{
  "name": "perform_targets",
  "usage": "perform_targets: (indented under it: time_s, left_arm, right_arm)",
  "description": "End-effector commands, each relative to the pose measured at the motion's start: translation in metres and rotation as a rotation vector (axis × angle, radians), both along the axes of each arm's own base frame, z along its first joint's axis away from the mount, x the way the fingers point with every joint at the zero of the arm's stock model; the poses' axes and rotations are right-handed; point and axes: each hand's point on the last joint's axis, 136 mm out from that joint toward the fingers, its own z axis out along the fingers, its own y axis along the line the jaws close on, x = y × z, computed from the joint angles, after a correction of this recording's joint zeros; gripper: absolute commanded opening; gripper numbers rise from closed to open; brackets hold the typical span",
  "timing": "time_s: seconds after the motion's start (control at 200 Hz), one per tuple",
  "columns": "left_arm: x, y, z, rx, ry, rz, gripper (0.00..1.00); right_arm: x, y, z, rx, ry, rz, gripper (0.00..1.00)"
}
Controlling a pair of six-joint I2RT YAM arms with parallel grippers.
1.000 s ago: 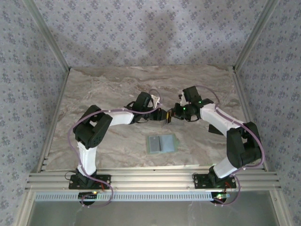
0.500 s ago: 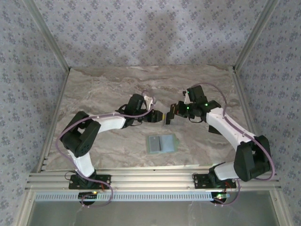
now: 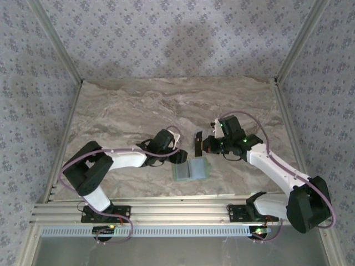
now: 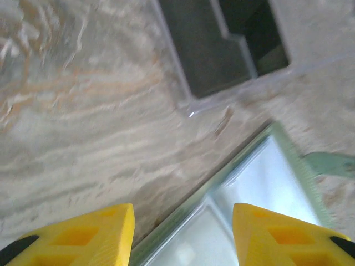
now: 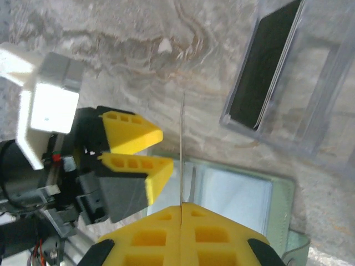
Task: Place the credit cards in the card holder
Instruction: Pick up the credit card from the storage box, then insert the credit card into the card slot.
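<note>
One card (image 5: 182,149) in right hand (image 5: 182,209)

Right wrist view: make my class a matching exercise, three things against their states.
Things:
1. left yellow-fingered tool
2. right yellow-fingered tool
3. pale green soft card holder

States:
a. lies open on the marble table
b. shut on a thin card seen edge-on
c. open, holding nothing

Pairs: 1-c, 2-b, 3-a.

Beneath my right pincer (image 5: 182,209), which pinches a credit card (image 5: 182,149), the card holder (image 5: 233,202) lies on the worktop (image 5: 111,44), my left pincer (image 5: 166,148) beside it; beyond, a tray (image 5: 319,116) holds another card (image 5: 266,72).
</note>
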Motion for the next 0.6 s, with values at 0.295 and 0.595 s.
perform_targets:
  time_s: [0.295, 0.595]
  left_arm:
    - [-0.017, 0.025, -0.013, 0.229, -0.116, 0.069, 0.50]
    - [-0.020, 0.033, -0.035, 0.333, -0.117, 0.097, 0.48]
  right_arm:
    - [-0.038, 0.013, -0.028, 0.086, 0.063, 0.125, 0.00]
    - [-0.053, 0.014, -0.047, 0.084, 0.135, 0.137, 0.00]
